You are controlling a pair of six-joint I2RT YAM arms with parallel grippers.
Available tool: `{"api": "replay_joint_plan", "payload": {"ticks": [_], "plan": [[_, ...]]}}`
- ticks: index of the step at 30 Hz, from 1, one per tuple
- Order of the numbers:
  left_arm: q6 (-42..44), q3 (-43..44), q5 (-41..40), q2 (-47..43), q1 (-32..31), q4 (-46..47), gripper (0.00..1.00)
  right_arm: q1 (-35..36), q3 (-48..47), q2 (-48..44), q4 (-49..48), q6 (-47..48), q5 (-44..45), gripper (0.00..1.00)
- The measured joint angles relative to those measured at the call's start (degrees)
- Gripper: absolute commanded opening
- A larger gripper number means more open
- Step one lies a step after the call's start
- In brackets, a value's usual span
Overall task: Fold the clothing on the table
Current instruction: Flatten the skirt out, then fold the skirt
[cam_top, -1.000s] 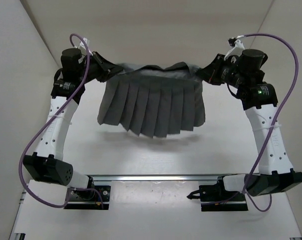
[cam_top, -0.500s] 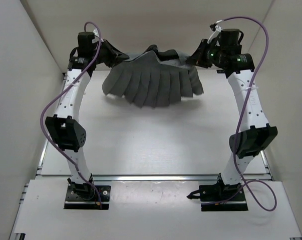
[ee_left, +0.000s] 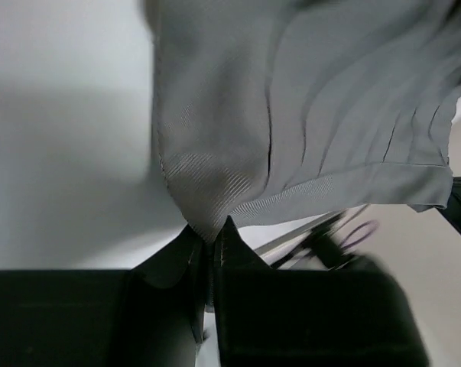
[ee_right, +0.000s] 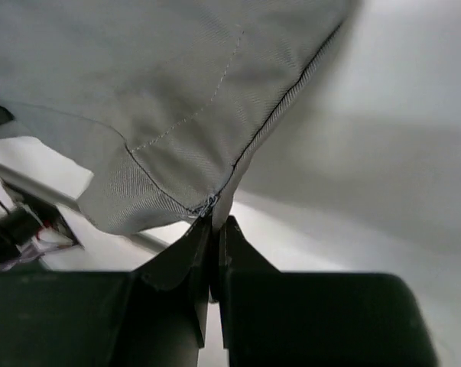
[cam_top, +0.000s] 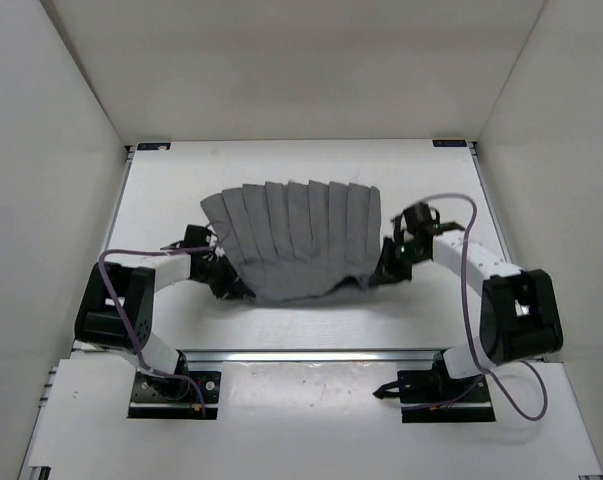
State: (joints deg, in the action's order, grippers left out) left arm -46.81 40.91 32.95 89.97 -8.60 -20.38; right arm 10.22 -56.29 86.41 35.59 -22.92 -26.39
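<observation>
No text, label, brand, number or sign was legible in any of the three views (both wrist views were soft and blurred, and showed no lettering either).

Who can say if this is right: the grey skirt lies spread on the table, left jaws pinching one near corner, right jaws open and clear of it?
Not quite: the right jaws are shut on the skirt at its other near corner, as the right wrist view shows. Nor does the skirt lie spread on the table: its near edge is held up off it. The rest stands: left jaws pinching one near corner.
</observation>
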Motion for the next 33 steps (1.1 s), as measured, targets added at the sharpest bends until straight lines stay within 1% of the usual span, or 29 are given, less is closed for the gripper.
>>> {"api": "replay_joint_plan", "payload": {"ticks": [2,4,8,9,10,11,12,13,14,16,19,22,23,24,25,26,27,28,30,32,33], "plan": [[2.12,-4.59,-0.39,-2.62,-1.31,-3.96,0.0,1.53,8.63,-4.15,2.73,-1.79,-0.39,0.0],[3.91,-7.04,-0.44,-7.82,-2.47,-7.28,0.0,3.54,14.58,-10.64,5.92,-4.57,0.17,0.0],[6.29,-8.87,-3.98,-21.7,-5.09,-12.57,0.0,9.9,18.73,-23.12,8.85,-9.33,1.64,0.0],[6.51,-9.66,-4.63,-25.35,-5.7,-13.55,0.02,10.6,19.78,-25.92,9.14,-10.38,1.33,0.0],[6.54,-10.49,-5.2,-28.52,-6.12,-14.8,0.09,10.51,20.87,-28.63,9.84,-11.23,1.2,0.0],[6.47,-11.43,-5.57,-31.43,-6.27,-16.09,0.09,9.92,21.92,-30.99,10.8,-11.82,1.03,0.0],[6.27,-12.17,-5.64,-33.68,-6.32,-17.18,0.06,8.9,22.67,-32.89,11.72,-12.26,0.48,0.0],[5.97,-12.74,-5.66,-35.74,-6.4,-18.53,0.05,7.5,23.1,-34.16,12.5,-12.44,-0.76,0.0],[5.75,-12.83,-5.64,-36.85,-6.54,-19.45,0.05,5.97,23.17,-34.91,12.87,-12.31,-1.99,0.0],[5.31,-11.61,-5.38,-37.05,-6.58,-20.9,0.06,2.54,22.93,-34.73,13.03,-11.5,-4.66,0.0],[5.25,-4.24,-5.27,-31.45,-6.1,-23.04,0.06,-1.16,18.78,-29.94,14.51,-9.75,-7.32,0.0],[5.84,7.52,-5.6,-21.66,-3.5,-22.69,0.1,-4.24,7.58,-19.76,14.1,-7.8,-9.14,0.0],[5.95,12.11,-5.6,-17.7,-2.32,-22.18,0.23,-5.07,2.69,-15.74,13.27,-7.3,-9.66,0.0],[6.14,16.41,-5.46,-13.51,-1.01,-20.96,0.32,-5.66,-1.75,-11.67,11.98,-6.99,-10.05,0.01],[6.14,20.37,-5.09,-9.11,0.26,-19.3,0.46,-6.49,-7.8,-6.25,10.56,-6.64,-10.75,0.11],[5.95,24.09,-4.66,-4.42,1.79,-16.48,0.5,-7.06,-12.22,-1.99,8.96,-6.56,-11.04,0.2],[4.7,26.29,-2.91,-0.37,3.23,-13.4,0.53,-7.85,-16.76,2.54,7.1,-6.29,-11.23,0.35],[2.62,27.67,-0.2,4.26,5.05,-8.22,0.57,-8.52,-20.48,6.4,5.44,-6.4,-10.97,0.43],[-4.85,26.58,5.35,12.11,7.58,4.26,0.56,-9.4,-25.75,13.38,2.32,-5.9,-9.51,0.52],[-12.66,22.6,9.03,17.11,8.87,15.72,0.57,-9.99,-26.67,16.31,1.79,-5.55,-7.76,0.57],[-15.98,20.22,10.38,18.58,9.09,19.8,0.56,-10.16,-26.43,16.74,2.16,-5.46,-6.86,0.57]]}}
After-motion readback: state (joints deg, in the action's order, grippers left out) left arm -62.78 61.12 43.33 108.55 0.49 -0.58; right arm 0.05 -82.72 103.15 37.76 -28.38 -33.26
